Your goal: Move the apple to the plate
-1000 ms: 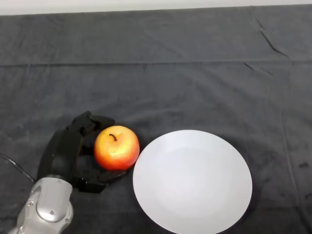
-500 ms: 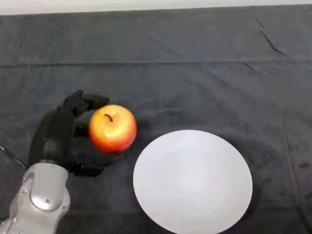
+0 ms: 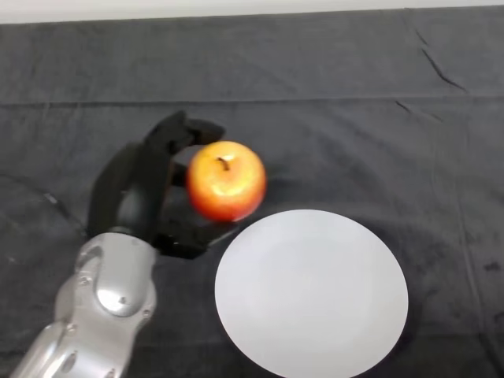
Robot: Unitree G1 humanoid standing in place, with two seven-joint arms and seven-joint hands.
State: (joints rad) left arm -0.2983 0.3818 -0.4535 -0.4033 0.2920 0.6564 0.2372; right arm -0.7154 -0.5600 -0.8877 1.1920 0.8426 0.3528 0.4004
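Observation:
A red and yellow apple [image 3: 227, 180] with a short dark stem is held in my black left hand [image 3: 140, 191], above the dark cloth. The fingers curl over its far left side and the thumb sits under its near side. The apple hangs just beyond the far left rim of the white plate [image 3: 312, 292], which lies on the cloth at the lower middle with nothing on it. My silver-grey forearm [image 3: 106, 307] comes up from the lower left corner.
A dark grey cloth [image 3: 331, 126] with a few creases covers the whole table. A pale strip of wall or table edge [image 3: 236, 8] runs along the top.
My hand has lifted the apple off the cloth and carried it up and to the right, from beside the plate's left edge to just above its far left rim.

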